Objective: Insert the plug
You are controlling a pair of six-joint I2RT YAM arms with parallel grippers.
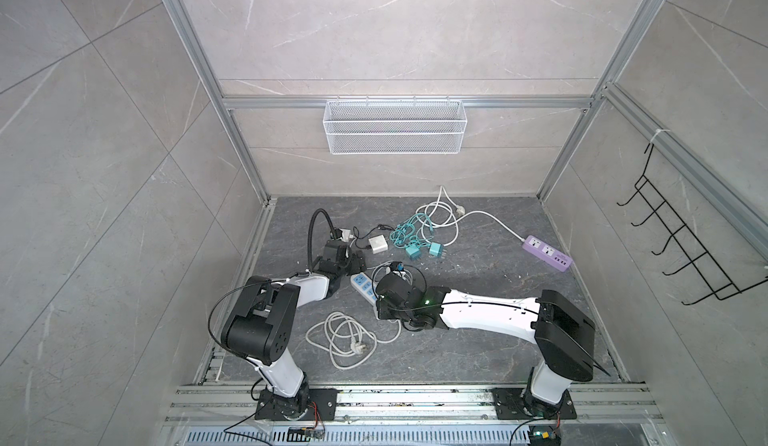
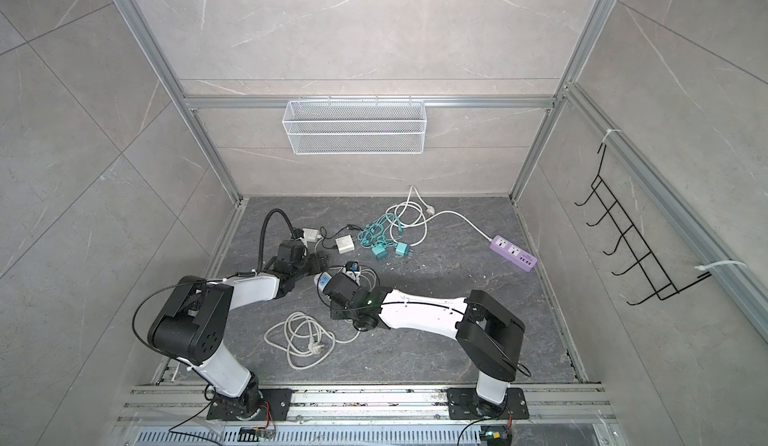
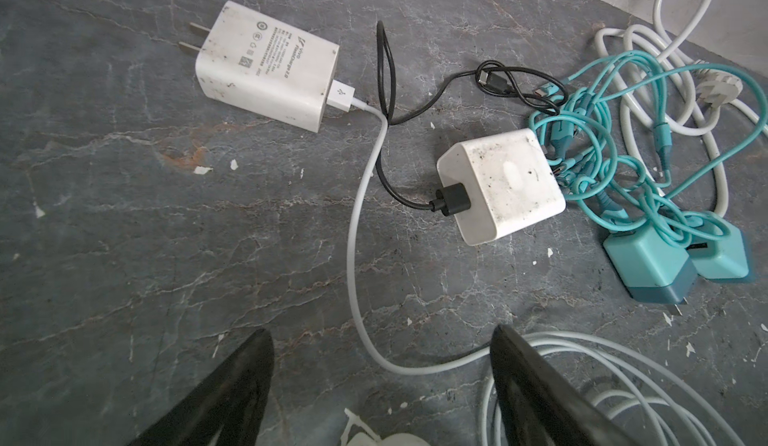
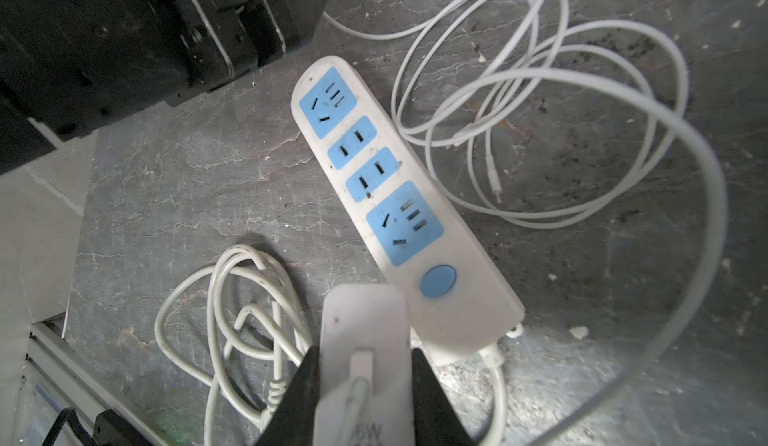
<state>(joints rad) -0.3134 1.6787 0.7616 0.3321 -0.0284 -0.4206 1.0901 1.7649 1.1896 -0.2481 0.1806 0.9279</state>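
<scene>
A: right gripper [image 4: 362, 367]. My jaws are clamped on the white charger [image 4: 363, 319], one finger on each flat side, w/ its USB cable [image 4: 358, 386] leaving the rear btwn them. The charger hangs over the switch end of the white power strip [image 4: 390, 199], just beside the round blue button [image 4: 438, 280] (prongs face away from my camera, so I cannot tell whether they touch anything). None of the strip's four blue socket panels [image 4: 328, 101] holds a plug. The strip lies flat on the dark stone floor [image 4: 187, 182], w/ white cable loops [image 4: 540, 73] along one side and a coiled off-white cord [image 4: 243, 252] on the other.

B: left gripper [image 3: 380, 352]. My jaws are spread wide, holding nothing. A white cable [image 3: 352, 257] runs along the floor and curves btwn the fingertips. Beyond lie a flat white charger [image 3: 266, 62] on its side, a square white charger [image 3: 503, 182] w/ a black lead [image 3: 386, 174], and two teal chargers [image 3: 648, 265] in tangled teal cable [image 3: 602, 132]. Well apart from both arms, in both top views, a purple power strip [image 1: 546, 253] [image 2: 513, 257] lies near the right wall.
</scene>
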